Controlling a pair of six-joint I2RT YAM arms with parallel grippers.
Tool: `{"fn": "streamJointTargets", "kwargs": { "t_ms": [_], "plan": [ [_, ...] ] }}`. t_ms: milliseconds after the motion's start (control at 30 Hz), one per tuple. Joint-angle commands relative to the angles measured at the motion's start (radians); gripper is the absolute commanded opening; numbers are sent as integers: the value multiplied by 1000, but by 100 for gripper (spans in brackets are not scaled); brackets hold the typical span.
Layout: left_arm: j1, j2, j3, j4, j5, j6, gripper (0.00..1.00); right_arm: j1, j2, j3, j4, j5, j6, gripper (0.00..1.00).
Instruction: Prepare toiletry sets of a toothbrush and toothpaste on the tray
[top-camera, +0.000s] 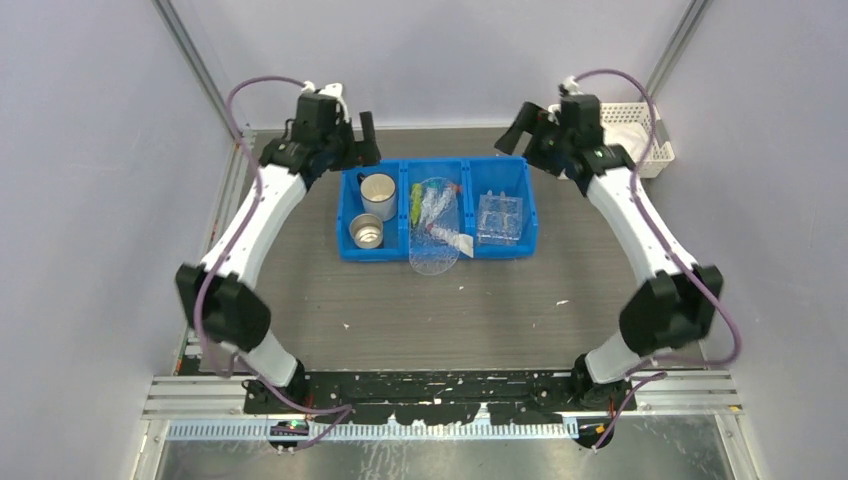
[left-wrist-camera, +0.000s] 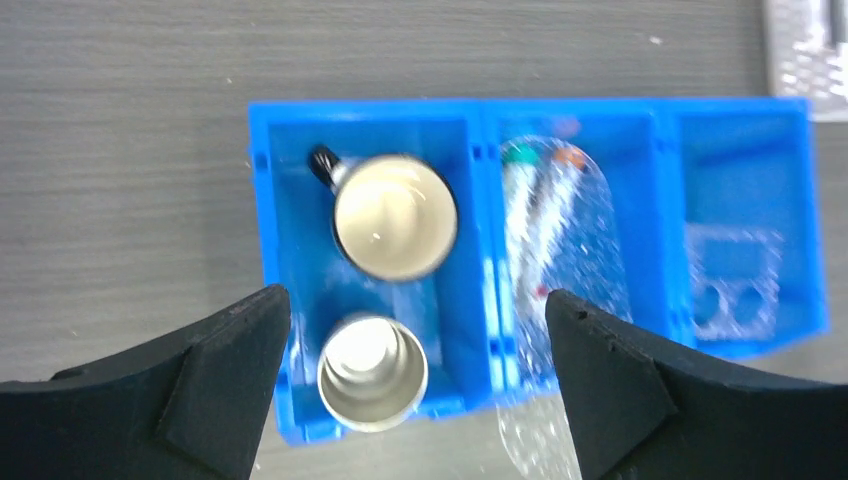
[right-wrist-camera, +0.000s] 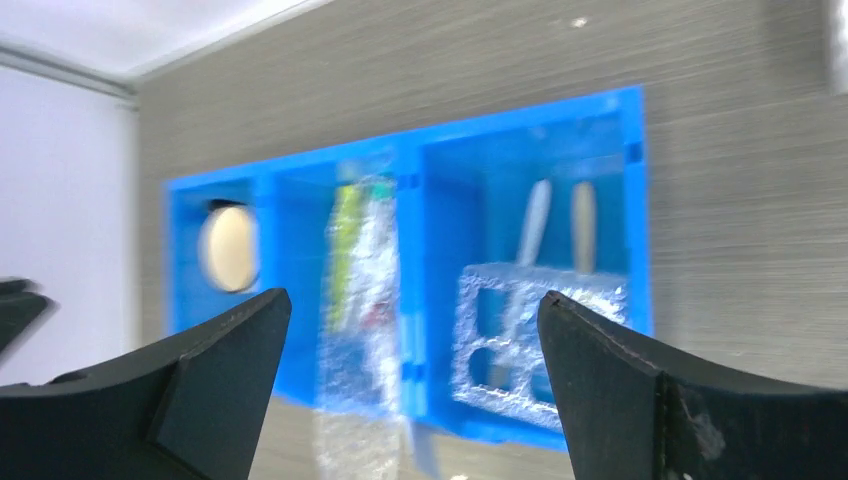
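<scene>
The bin (top-camera: 380, 253) stands well off the table (top-camera: 400, 320) edges, with the basket (top-camera: 657, 150) near its far right corner. The sets (top-camera: 436, 212) overhang the middle compartment's near wall; a clear holder lies in the right one. The left gripper (left-wrist-camera: 415, 300) and right gripper (right-wrist-camera: 412, 305) hover spread wide, empty.

Left pincer (left-wrist-camera: 417, 300) spread wide above blue bin (left-wrist-camera: 290, 230); toiletry sets (left-wrist-camera: 535, 215) in middle compartment.
</scene>
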Motion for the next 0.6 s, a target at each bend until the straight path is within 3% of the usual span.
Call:
{"fn": "streamJointTargets", "kwargs": {
  "t_ms": [0, 133, 300, 433, 567],
  "plan": [
    [9, -264, -275, 144, 164, -126, 100, -83, -211, -455, 443, -375, 410, 100],
    [5, -455, -508, 187, 215, -208, 100, -8, -444, -784, 551, -227, 563, 100],
    [4, -619, -664, 152, 205, -238, 100, 179, -690, -1023, 635, 76, 695, 99],
    [3, -714, -727, 118, 215, -242, 100, 298, -761, -1174, 772, 240, 822, 92],
    [3, -768, -740, 69, 199, -224, 100, 391, -707, -1179, 802, 350, 854, 84]
  ]
}}
